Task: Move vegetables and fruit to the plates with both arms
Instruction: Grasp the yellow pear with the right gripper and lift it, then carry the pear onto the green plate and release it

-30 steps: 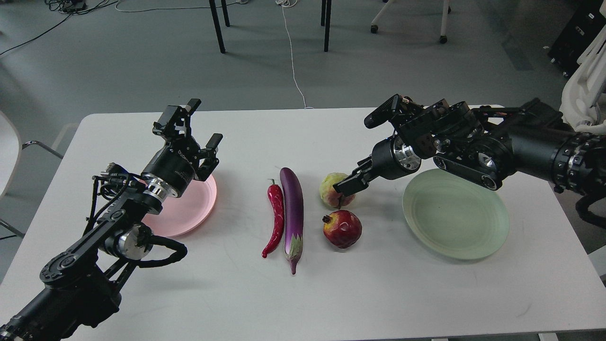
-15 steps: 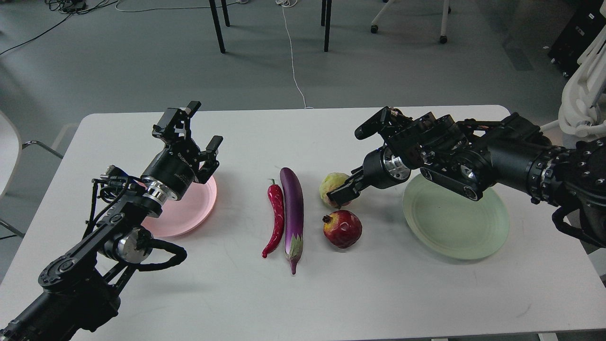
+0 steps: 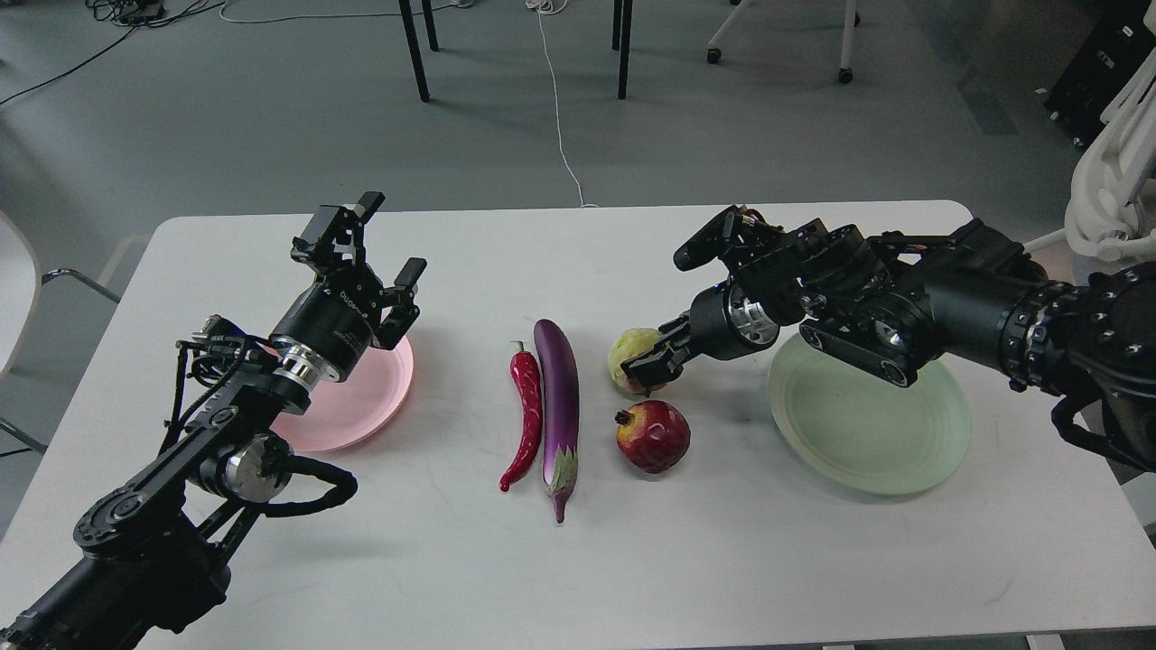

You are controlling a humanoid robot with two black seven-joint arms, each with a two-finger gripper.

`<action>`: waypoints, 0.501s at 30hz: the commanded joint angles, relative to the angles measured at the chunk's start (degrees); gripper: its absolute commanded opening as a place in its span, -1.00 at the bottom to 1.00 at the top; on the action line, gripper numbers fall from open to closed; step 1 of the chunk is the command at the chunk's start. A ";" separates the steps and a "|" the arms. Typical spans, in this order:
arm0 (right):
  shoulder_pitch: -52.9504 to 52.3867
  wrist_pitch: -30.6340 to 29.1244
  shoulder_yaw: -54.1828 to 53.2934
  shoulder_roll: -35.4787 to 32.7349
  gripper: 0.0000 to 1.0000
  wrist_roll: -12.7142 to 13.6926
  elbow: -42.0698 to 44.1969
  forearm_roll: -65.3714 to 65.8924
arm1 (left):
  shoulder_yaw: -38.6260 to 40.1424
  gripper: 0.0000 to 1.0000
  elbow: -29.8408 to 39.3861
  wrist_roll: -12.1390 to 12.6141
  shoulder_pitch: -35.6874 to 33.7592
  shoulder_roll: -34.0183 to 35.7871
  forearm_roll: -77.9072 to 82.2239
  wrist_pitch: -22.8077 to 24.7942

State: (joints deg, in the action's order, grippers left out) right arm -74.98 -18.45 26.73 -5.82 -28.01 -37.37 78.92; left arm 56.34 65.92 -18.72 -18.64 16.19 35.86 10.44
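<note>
The purple eggplant (image 3: 560, 397) and the red chili pepper (image 3: 526, 411) lie side by side at the table's middle. The yellow-green peach-like fruit (image 3: 627, 350) sits to their right, with the dark red pomegranate (image 3: 653, 436) just in front of it. My right gripper (image 3: 648, 366) is down against the fruit's right side and covers part of it; its dark fingers cannot be told apart. The pale green plate (image 3: 867, 433) lies under my right arm. My left gripper (image 3: 384, 242) is open and empty, raised above the far edge of the pale pink plate (image 3: 366, 402).
The white table (image 3: 722, 560) has bare surface along its front and far side. Beyond the far edge are the floor, chair legs (image 3: 623, 54) and a white cable (image 3: 560, 117). A white machine (image 3: 1115, 181) stands at the right edge.
My right gripper has moved left and down onto the peach-like fruit's right side, covering more of it. The left arm has barely shifted. The other produce has not moved.
</note>
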 commanded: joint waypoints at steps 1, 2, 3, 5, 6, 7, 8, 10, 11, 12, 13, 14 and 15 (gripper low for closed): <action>-2.09 0.08 -0.01 -1.73 0.09 0.01 -1.65 0.01 | 0.00 0.97 0.08 0.00 0.00 -0.02 0.00 0.02; -3.92 0.08 -0.10 -3.65 0.09 0.01 -3.40 0.01 | 0.00 0.97 0.08 0.00 0.00 -0.02 0.00 0.02; -5.25 0.08 -0.10 -5.24 0.09 0.01 -5.07 0.01 | 0.00 0.97 0.08 0.00 0.00 -0.02 0.00 0.02; -8.05 0.08 -0.10 -8.83 0.09 0.01 -8.40 0.01 | 0.00 0.97 0.08 0.00 -0.08 -0.02 0.00 0.02; -9.12 0.08 -0.01 -10.69 0.09 0.01 -9.64 0.18 | 0.00 0.97 0.08 0.00 0.00 -0.02 0.00 0.02; -9.48 0.08 -0.01 -11.57 0.09 0.01 -10.18 0.27 | 0.00 0.97 0.08 0.00 -0.08 -0.02 0.00 0.02; -10.35 -0.01 -0.01 -14.54 0.10 0.01 -11.84 0.45 | 0.00 0.97 0.26 0.00 -0.08 -0.10 0.00 0.02; -10.62 0.08 -0.01 -17.46 0.10 0.01 -12.99 1.41 | 0.00 0.97 0.52 0.09 -0.08 -0.02 0.00 0.02; -10.53 0.08 -0.01 -19.47 0.10 0.01 -13.52 2.55 | 0.00 0.97 0.52 0.09 -0.08 -0.10 0.00 0.02; -10.45 0.08 -0.01 -21.76 0.10 0.01 -13.87 4.21 | 0.00 0.97 0.52 0.00 -0.08 -0.02 0.00 0.02; -10.10 0.08 -0.10 -23.61 0.10 0.01 -14.22 5.53 | 0.00 0.97 0.52 0.09 -0.08 -0.02 0.08 0.02; -9.66 0.17 -0.10 -25.97 0.10 0.01 -14.75 6.94 | -0.09 0.97 0.52 0.09 -0.08 -0.02 0.08 0.02; -9.39 0.26 -0.01 -27.39 0.10 0.01 -15.10 7.82 | -0.09 0.97 0.52 0.09 -0.08 -0.02 0.00 0.02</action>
State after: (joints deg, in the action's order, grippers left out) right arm -85.24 -18.36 26.70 -28.06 -27.99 -51.29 83.52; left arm 56.34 66.44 -18.73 -18.73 16.15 35.87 10.47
